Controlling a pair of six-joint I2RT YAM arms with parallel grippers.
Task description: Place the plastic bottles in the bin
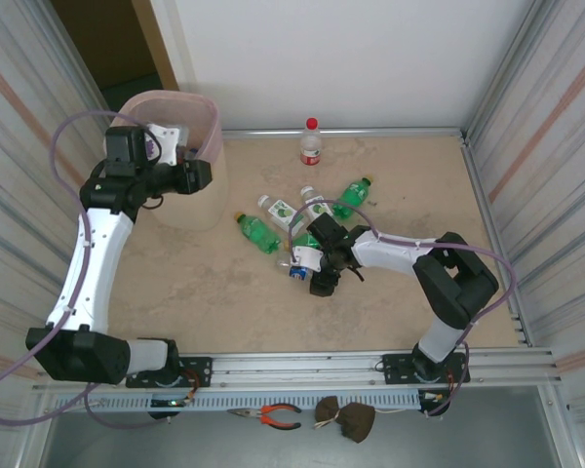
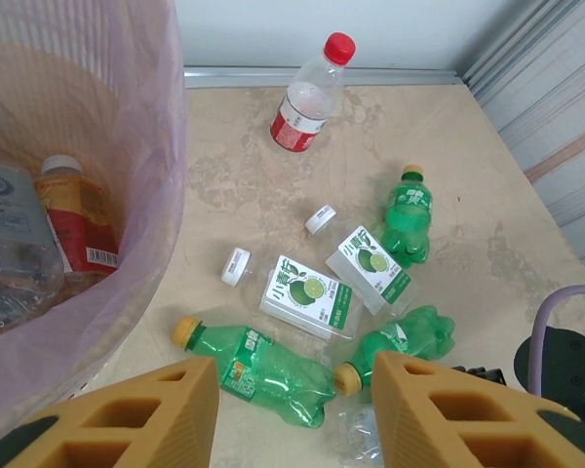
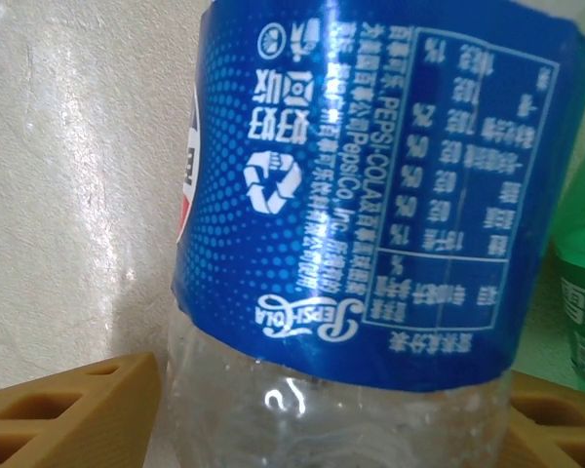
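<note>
Several plastic bottles on the beige surface (image 1: 175,283); further ones already in the bin.

- Bin (image 1: 210,117): tall, translucent pinkish, far left corner of the surface. The left wrist view over its rim shows a clear bottle (image 2: 10,244) and a red-labelled, white-capped bottle (image 2: 73,214) inside.
- Red-capped bottle (image 1: 311,142) (image 2: 307,97): clear, red label, standing alone by the far wall.
- Two clear bottles with green-and-white labels (image 1: 281,209) (image 2: 307,297) and (image 1: 317,203) (image 2: 370,263): lying side by side, white caps towards the bin.
- Green bottle, yellow cap (image 1: 256,232) (image 2: 258,366): lying just near of that pair.
- Green bottle (image 1: 351,195) (image 2: 408,214): lying to the right of the pair.
- Third green bottle (image 2: 400,341): lying in the middle of the cluster, beside the right arm.
- Blue-labelled clear bottle (image 1: 297,265) (image 3: 370,195): at the near edge of the cluster, between the right fingers.
- Left gripper (image 1: 200,175) (image 2: 292,390): level with the bin's rim, on its right side; fingers spread, nothing between them.
- Right gripper (image 1: 312,258) (image 3: 336,419): down at the cluster, one finger on each side of the blue-labelled bottle; whether they are pinching it cannot be told.
</note>
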